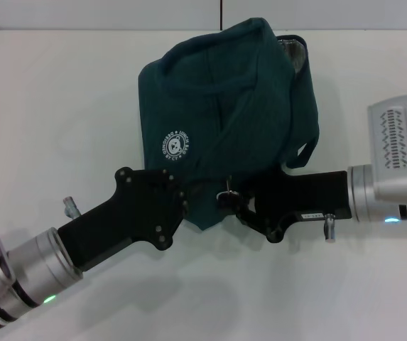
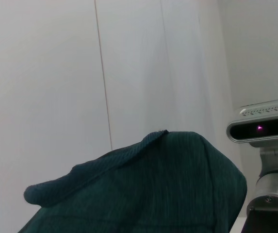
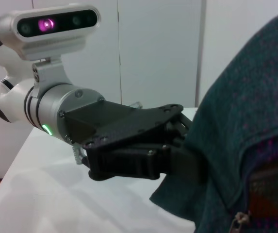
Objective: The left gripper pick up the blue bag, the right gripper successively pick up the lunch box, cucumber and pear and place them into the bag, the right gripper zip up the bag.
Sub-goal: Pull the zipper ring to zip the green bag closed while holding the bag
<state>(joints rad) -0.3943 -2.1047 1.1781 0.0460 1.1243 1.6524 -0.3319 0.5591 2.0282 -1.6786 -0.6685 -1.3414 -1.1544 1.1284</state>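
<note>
The blue bag (image 1: 224,114) lies bulging on the white table (image 1: 61,106), with a round white logo on its side. My left gripper (image 1: 187,202) comes in from the near left and is shut on the bag's near edge; the right wrist view shows it (image 3: 180,141) clamped on the fabric. From the right, my right gripper (image 1: 236,202) reaches the same near corner and is closing at the metal zipper pull (image 1: 228,193). That zipper pull (image 3: 237,221) hangs beside a mesh-lined opening. The lunch box, cucumber and pear are hidden.
A bag strap (image 1: 304,153) loops out on the bag's right side. A pale wall with a dark vertical seam (image 1: 221,13) runs along the table's far edge. The right arm's camera housing (image 2: 262,124) stands to the right of the bag.
</note>
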